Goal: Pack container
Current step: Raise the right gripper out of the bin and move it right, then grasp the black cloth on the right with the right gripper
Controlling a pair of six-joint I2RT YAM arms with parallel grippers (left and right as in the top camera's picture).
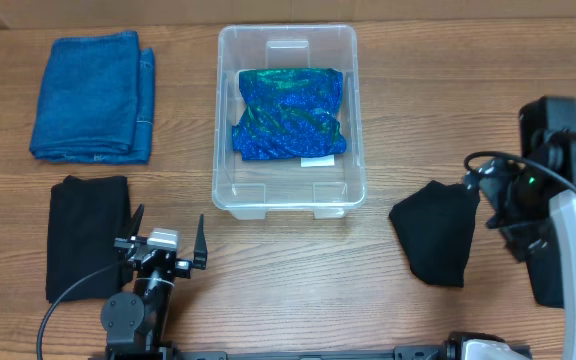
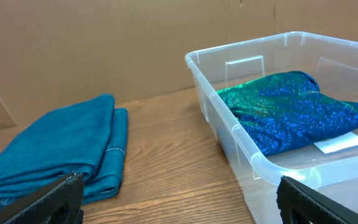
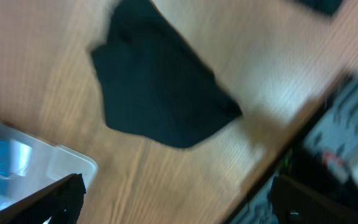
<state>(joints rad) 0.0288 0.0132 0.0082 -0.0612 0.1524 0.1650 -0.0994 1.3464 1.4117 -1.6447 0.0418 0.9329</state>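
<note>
Clear container (image 1: 268,192) holds shiny blue-green cloth (image 1: 290,112); left fingers (image 1: 201,238) wide, empty; right fingers (image 3: 58,196) blurred, seemingly likewise.

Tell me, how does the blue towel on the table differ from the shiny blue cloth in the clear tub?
The blue towel lies on the table, left of the container; the shiny cloth sits inside it. The towel is matte and plain blue; the cloth glitters blue and green. The towel is folded flat with straight edges; the cloth is loosely bunched. Both are blue fabric.

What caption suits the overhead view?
Clear container holds a shiny blue-green cloth; blue towel, left black cloth, right black cloth lie outside.
</note>
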